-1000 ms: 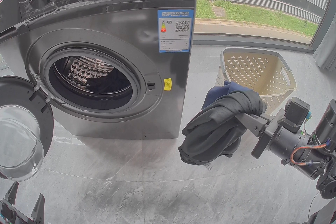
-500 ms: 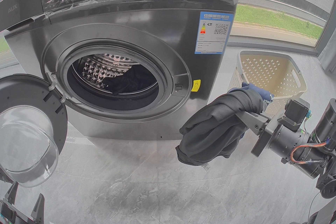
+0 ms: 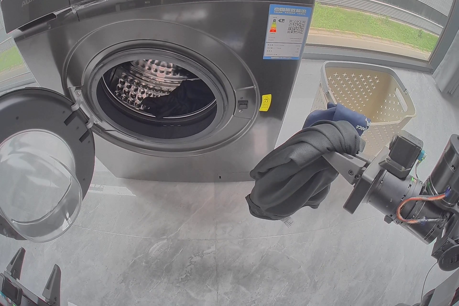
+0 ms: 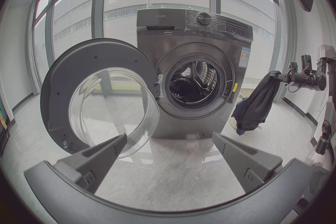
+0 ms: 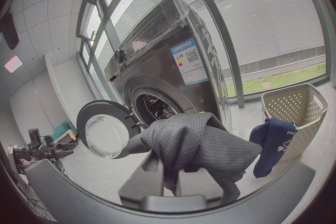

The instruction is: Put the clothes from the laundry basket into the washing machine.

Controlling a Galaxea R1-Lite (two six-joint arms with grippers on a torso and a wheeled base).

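My left gripper hung low, left of the grey front-loading washing machine, fingers spread apart. The machine's round glass-bowled door stood open on its left, and a dark garment lay in its drum. Before the machine's right corner, my right gripper was clenched on a dark grey perforated garment, with a navy blue cloth bunched alongside it. The beige plastic laundry basket stood just right of the machine.

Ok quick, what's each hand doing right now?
Left hand: open, holding nothing.
Right hand: closed on the grey garment, with a blue garment hanging alongside it.
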